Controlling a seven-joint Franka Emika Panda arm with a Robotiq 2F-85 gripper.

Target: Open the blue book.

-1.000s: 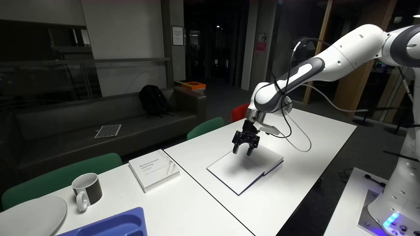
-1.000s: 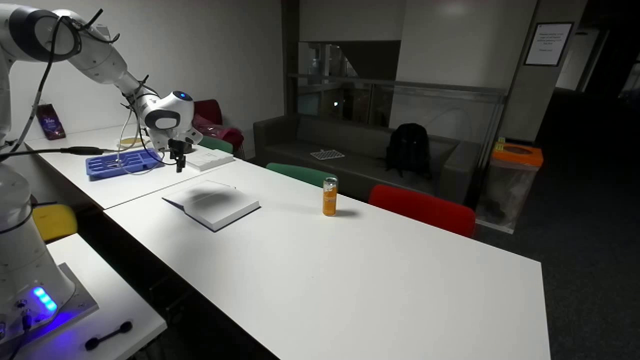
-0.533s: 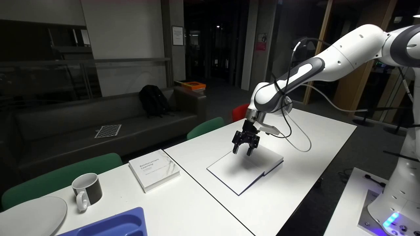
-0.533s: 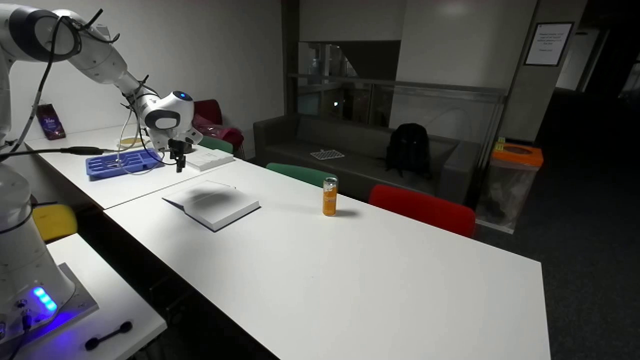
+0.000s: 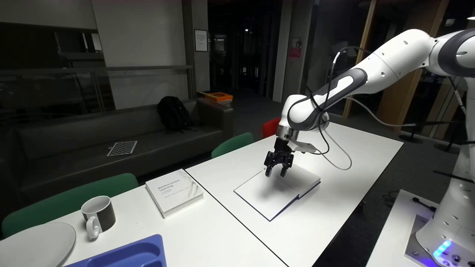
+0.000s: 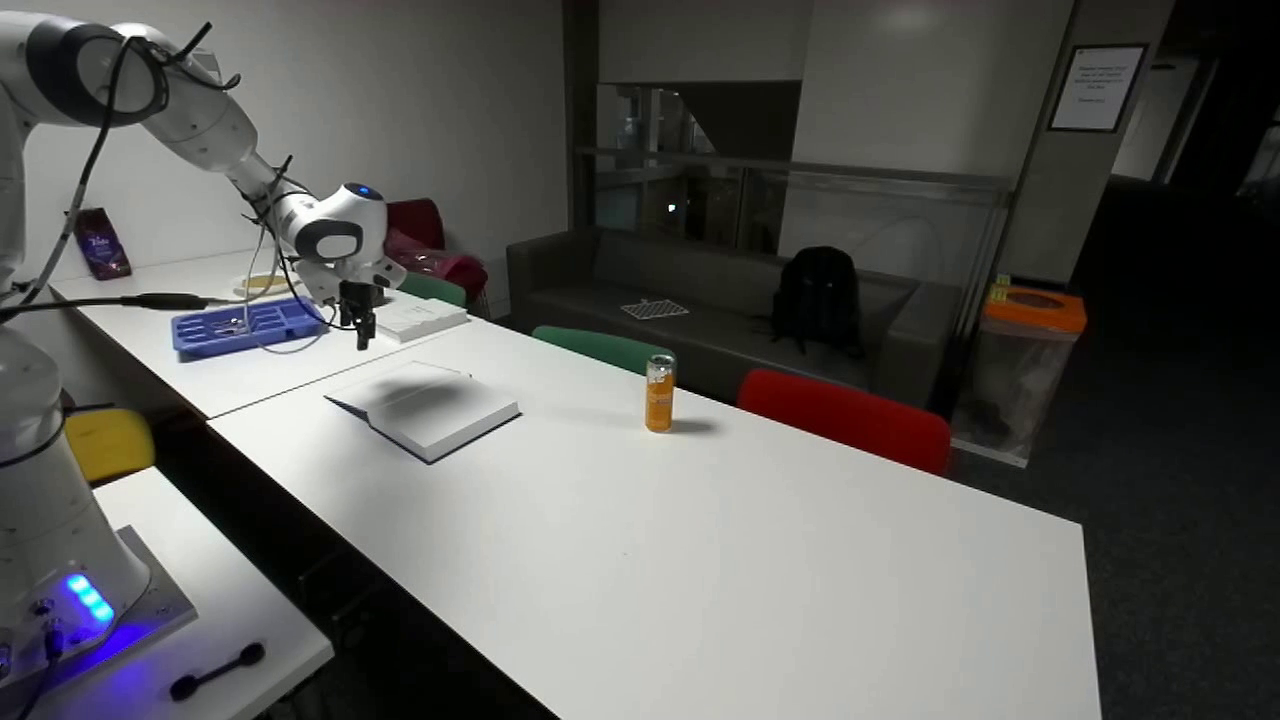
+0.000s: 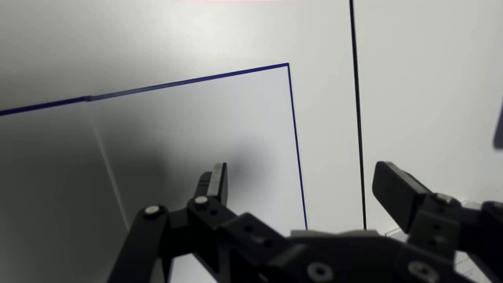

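Note:
The blue book (image 5: pixel 265 196) lies open and flat on the white table, white pages up, with its dark blue cover showing as a thin border. It also shows open in an exterior view (image 6: pixel 450 412) and in the wrist view (image 7: pixel 243 106), where the spine crease runs at left. My gripper (image 5: pixel 275 173) hangs above the open book, apart from it, and casts a shadow on the pages. In the wrist view the gripper (image 7: pixel 301 177) has its fingers wide apart with nothing between them. The book's far part is hidden behind the gripper in an exterior view.
A white book (image 5: pixel 174 191), a mug (image 5: pixel 104 218), a plate (image 5: pixel 35 243) and a lighter blue tray (image 5: pixel 124 257) stand on the adjoining table past the seam. An orange can (image 6: pixel 660 400) stands on the book's table. Green and red chairs (image 6: pixel 845 415) line the far edge.
My gripper has sunk slightly towards the book, still open. The book has not moved.

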